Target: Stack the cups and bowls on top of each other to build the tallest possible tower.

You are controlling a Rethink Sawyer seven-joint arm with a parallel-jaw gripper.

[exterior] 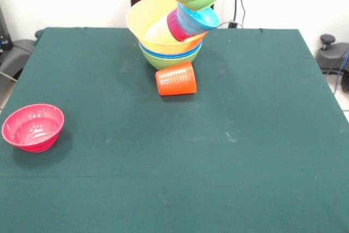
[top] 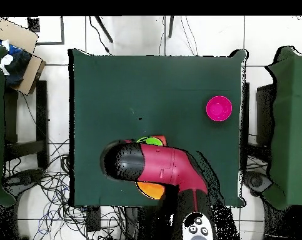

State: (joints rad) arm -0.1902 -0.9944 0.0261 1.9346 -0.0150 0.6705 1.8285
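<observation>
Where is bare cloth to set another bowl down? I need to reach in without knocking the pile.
Free: the wide green cloth between the glossy pink-red plastic bowl and the opposite edge, and the whole strip along the camera-side edge. Crowded: the far middle, where the nested tower leans with the ribbed orange-red cup lying against its base and the red arm overhead.
</observation>
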